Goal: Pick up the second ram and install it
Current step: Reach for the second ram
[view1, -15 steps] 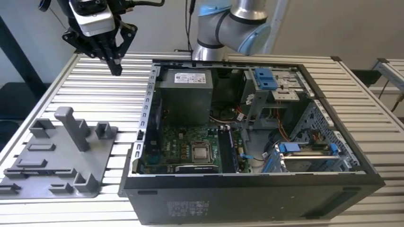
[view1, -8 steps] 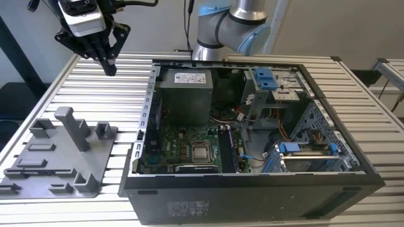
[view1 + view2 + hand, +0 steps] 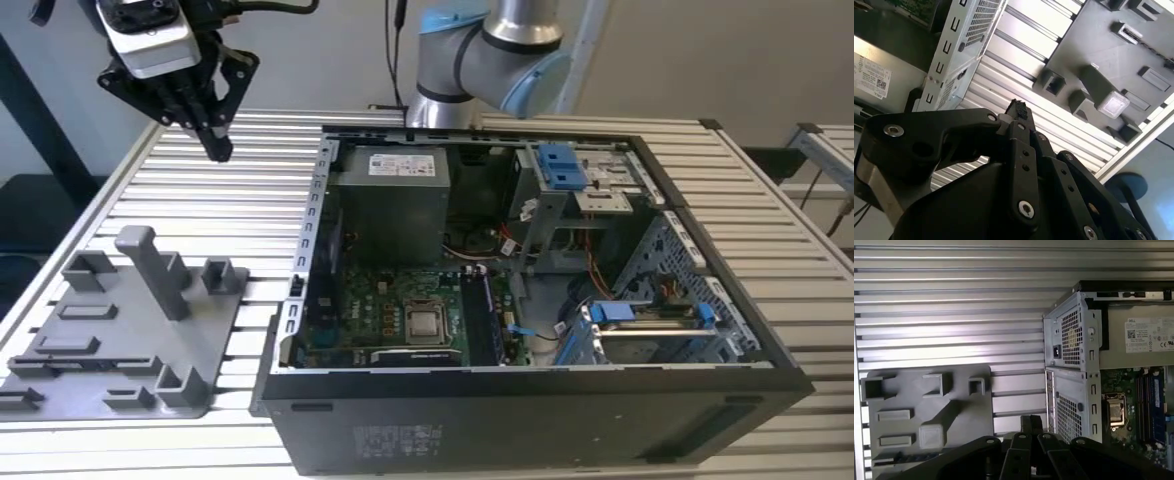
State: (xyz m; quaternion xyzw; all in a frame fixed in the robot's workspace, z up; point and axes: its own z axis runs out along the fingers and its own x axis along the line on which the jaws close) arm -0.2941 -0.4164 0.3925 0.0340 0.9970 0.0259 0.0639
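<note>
Exterior view, arm pose pls? (desk)
I see the gripper (image 3: 218,148) hanging high over the ribbed table (image 3: 267,190), fingers pointing straight down & pressed together, nothing btwn them. (me)
Where's the second ram (image 3: 80,363)? (desk)
Thin dark strip on edge in a slot of the fixture tray (image 3: 214,335), near side, long axis along that side, well apart from gripper. (me)

1. Cut off at the exterior view's left edge: grey fixture tray (image 3: 200,340).
2. Cropped at that view's top: wrist (image 3: 150,35) above the gripper (image 3: 218,150).
3. Too small to identify: thin dark strip (image 3: 74,362) on the tray.
</note>
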